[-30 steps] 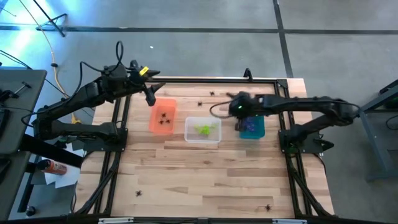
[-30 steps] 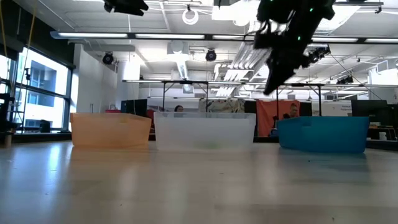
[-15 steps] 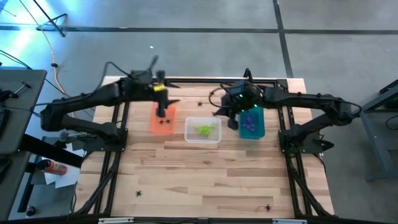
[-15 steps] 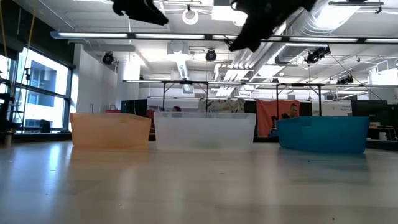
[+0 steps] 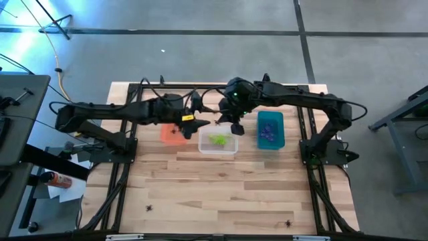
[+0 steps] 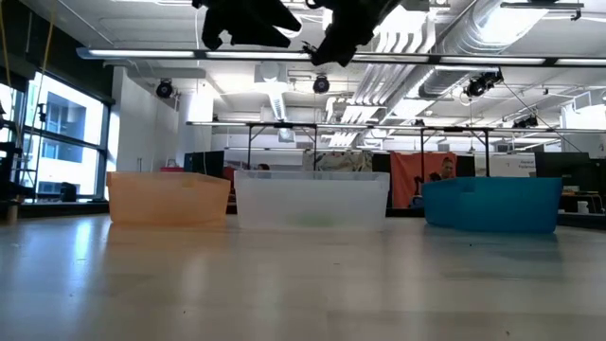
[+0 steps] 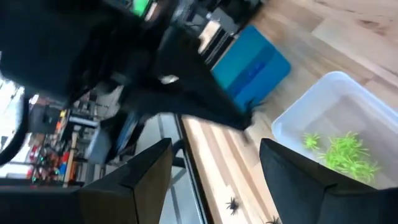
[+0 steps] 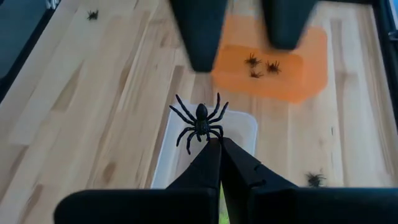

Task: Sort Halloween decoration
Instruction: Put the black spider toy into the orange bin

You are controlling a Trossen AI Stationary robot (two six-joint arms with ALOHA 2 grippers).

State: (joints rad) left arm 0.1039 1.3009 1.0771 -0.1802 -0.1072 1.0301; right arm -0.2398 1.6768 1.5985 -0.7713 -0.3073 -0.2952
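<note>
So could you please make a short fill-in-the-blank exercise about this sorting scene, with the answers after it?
1. The right gripper is shut on a ____ spider.
2. The lime green trinkets lie in the ____ bin.
3. The purple trinkets lie in the ____ bin.
4. The jaws of the left gripper are ____.

Missing words: black; clear; teal; open

Both arms reach toward the middle: the left gripper (image 5: pixel 189 118) hangs between the orange bin (image 5: pixel 171 132) and the clear bin (image 5: pixel 219 140) (green bits inside), the right gripper (image 5: pixel 235 127) just above the clear bin's far corner, beside the teal bin (image 5: pixel 271 130).
</note>
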